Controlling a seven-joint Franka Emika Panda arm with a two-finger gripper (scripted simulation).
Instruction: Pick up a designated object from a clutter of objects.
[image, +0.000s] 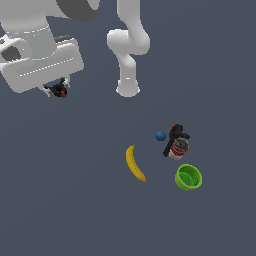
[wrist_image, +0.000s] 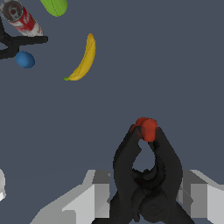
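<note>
White Franka arm (image: 127, 47) rising from its base (image: 128, 89) at the far middle of the scene, its links reaching up past the frame's top edge. The wrist and hand body sit large at the exterior view's upper left, raised well above the floor. The gripper (image: 58, 90) points downward, its grey fingers (wrist_image: 94, 197) closed on either side of the black clamp (wrist_image: 146, 175), whose red tips project beyond the fingers in the wrist view.
</note>
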